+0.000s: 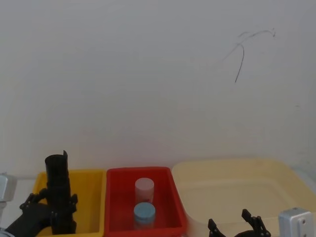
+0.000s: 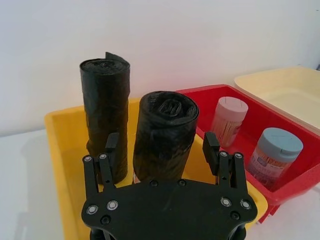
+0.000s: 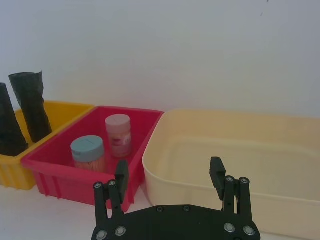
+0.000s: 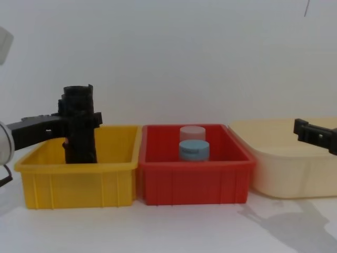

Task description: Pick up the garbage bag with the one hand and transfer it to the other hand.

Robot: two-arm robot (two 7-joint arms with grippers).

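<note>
Two black garbage bag rolls stand upright in the yellow bin [image 2: 57, 150]. My left gripper [image 2: 161, 144] is open, and its fingers straddle the nearer garbage bag [image 2: 165, 125] with a gap on each side. The other roll [image 2: 105, 110] stands just behind it. From the head, the left gripper [image 1: 52, 202] sits at the roll [image 1: 58, 185]. From the chest, the left gripper [image 4: 79, 118] is level with the middle of the roll [image 4: 80, 142]. My right gripper [image 3: 169, 172] is open and holds nothing. It hovers at the near side of the cream tub [image 3: 240, 150], and it also appears as the right gripper [image 1: 234, 224] and the right gripper [image 4: 305, 130].
A red bin [image 4: 195, 176] stands between the yellow bin [image 4: 79, 182] and the cream tub [image 4: 287, 168]. It holds a pink-lidded jar [image 1: 144, 187] and a blue-lidded jar [image 1: 144, 213]. A white wall stands close behind the bins.
</note>
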